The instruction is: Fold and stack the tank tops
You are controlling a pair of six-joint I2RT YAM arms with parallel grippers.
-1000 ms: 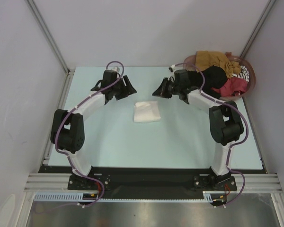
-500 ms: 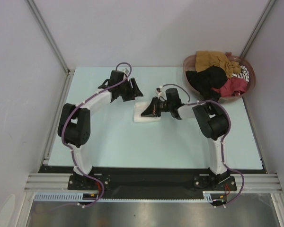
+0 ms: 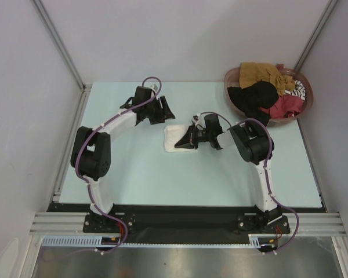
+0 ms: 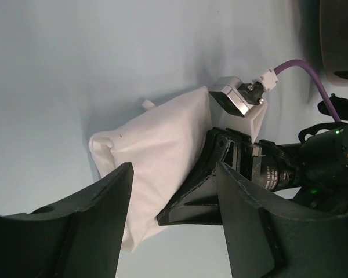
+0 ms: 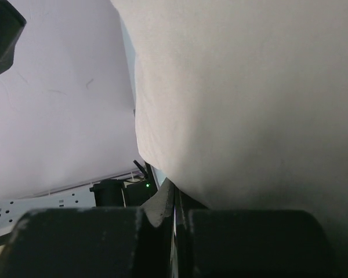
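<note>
**Figure: pressing the first folded garment, top view with both wrist views.** The white tank top, folded into a small cloth rectangle (image 3: 172, 135), lay near the centre of the pale blue-green table (image 3: 133, 168). Your right gripper (image 3: 179, 143) lay across it from the 3 o'clock side. Its fingers were pressed together and flat on the cloth, with no layer seen between them. Your left gripper (image 3: 164, 110) hovered just beside the cloth at its 11 o'clock. Its fingers were spread and held nothing.

The round reddish-brown plastic basket (image 3: 227, 76) stood at the table's 1 o'clock corner. It held the mustard-brown tank top (image 3: 258, 70), the larger black tank top (image 3: 258, 95), the red tank top (image 3: 287, 106) and the black-and-white striped tank top (image 3: 300, 88), all unfolded.

The step in hand was judged to be flattening or squaring the finished white fold, so the task was at an early stage. For the next move you would have had to lift the right gripper straight off without dragging the layers open. You would then reach to 1 o'clock for one garment only, since the heap looked tangled.
</note>
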